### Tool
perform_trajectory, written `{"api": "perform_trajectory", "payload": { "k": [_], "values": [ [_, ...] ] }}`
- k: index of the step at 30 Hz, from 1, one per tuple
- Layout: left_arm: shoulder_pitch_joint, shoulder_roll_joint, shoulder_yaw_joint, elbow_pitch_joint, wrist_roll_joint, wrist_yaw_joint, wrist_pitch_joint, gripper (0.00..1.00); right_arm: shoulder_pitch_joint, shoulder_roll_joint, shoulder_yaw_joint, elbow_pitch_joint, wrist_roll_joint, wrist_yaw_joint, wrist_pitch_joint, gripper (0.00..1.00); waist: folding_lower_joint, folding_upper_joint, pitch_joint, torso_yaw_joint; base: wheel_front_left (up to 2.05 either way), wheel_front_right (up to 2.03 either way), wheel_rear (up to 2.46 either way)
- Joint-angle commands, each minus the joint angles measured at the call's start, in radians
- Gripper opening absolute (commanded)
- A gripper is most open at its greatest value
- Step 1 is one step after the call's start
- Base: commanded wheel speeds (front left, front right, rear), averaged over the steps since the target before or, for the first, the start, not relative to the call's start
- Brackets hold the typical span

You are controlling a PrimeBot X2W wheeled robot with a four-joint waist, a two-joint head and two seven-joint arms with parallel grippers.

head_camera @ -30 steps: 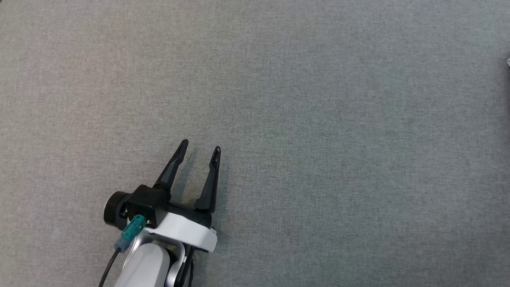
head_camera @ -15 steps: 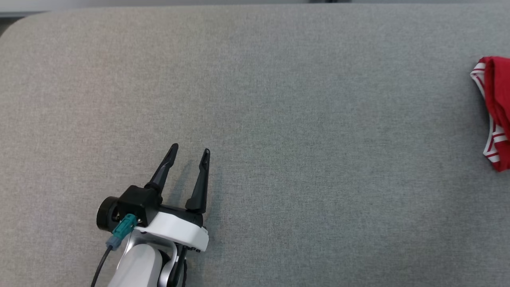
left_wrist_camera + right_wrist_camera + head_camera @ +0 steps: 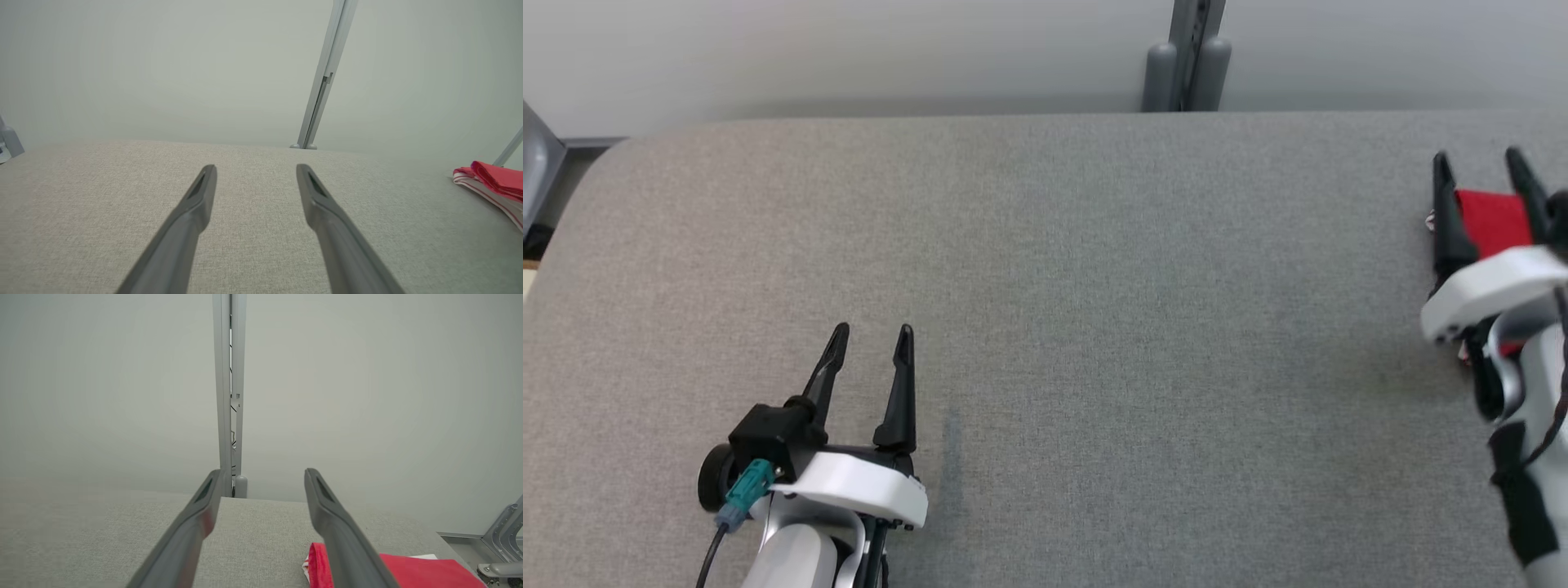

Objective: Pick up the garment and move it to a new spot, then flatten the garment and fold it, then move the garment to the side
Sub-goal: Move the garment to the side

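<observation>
head camera is tilting up since the earlier shot, so the right pincer (image 3: 1476, 155) is showing now. the red garment (image 3: 1490, 220) is lying at the worktop's (image 3: 1094, 286) far right, just beneath that pincer, which is hanging wide open and gripping nothing. its long side seems to be running near-to-far, though it's mostly hidden. the left pincer (image 3: 872, 329), also open and empty, is sitting well apart, so the right arm is looking nearer.
</observation>
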Motion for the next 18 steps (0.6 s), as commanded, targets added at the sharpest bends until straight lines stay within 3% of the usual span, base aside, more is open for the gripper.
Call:
{"api": "perform_trajectory", "payload": {
  "k": [1, 10, 14, 18],
  "values": [
    [0.018, 0.004, 0.005, -0.006, -0.011, 0.010, -0.001, 1.00, 0.063, 0.023, 0.001, -0.049, 0.032, 0.000, -0.004, 1.00, 0.0000, -0.0001, -0.031, 0.003, 0.00, 0.00, 0.00],
    [0.063, 0.004, -0.002, 0.002, -0.034, 0.016, -0.001, 1.00, 0.321, 0.134, -0.009, -0.273, 0.049, 0.000, -0.004, 1.00, 0.0000, -0.0001, -0.090, 0.012, 0.00, 0.00, 0.00],
    [0.085, 0.004, 0.002, 0.014, -0.024, 0.023, -0.001, 1.00, 0.427, 0.154, -0.004, -0.376, 0.041, 0.000, -0.004, 1.00, 0.0000, -0.0001, -0.109, 0.015, 0.00, 0.00, 0.00],
    [0.098, 0.004, 0.007, 0.020, -0.029, 0.033, -0.001, 1.00, 0.513, 0.154, 0.017, -0.445, 0.115, 0.000, -0.003, 1.00, 0.0000, -0.0001, -0.119, 0.021, 0.00, 0.00, 0.00]
  ]
}}
